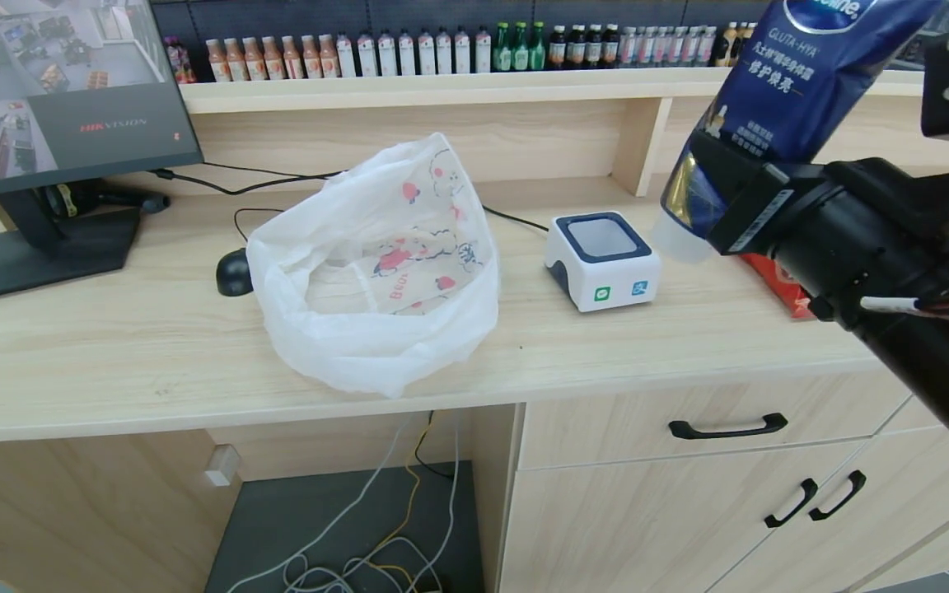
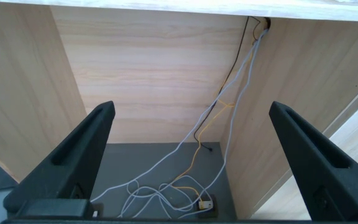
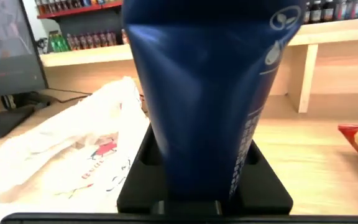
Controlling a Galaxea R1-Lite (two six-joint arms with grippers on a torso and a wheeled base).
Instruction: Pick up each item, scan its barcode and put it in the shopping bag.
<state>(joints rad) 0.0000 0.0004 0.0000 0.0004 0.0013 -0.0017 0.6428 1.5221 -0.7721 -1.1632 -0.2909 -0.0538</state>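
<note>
There is one each of shopping bag [image 1: 376,272], scanner [image 1: 602,259], blue tube [image 1: 796,74], red packet [image 1: 775,276], monitor [image 1: 54,91] and mouse [image 1: 234,273].

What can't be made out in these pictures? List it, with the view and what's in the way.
Red packet: head view, mostly hidden behind the right arm.
Blue tube: head view, its upper end is cut off by the picture's top edge; no barcode shows.
Shopping bag: head view, its own folds hide the bottom inside.
Shelf bottles: head view, too small to tell the labels.
</note>
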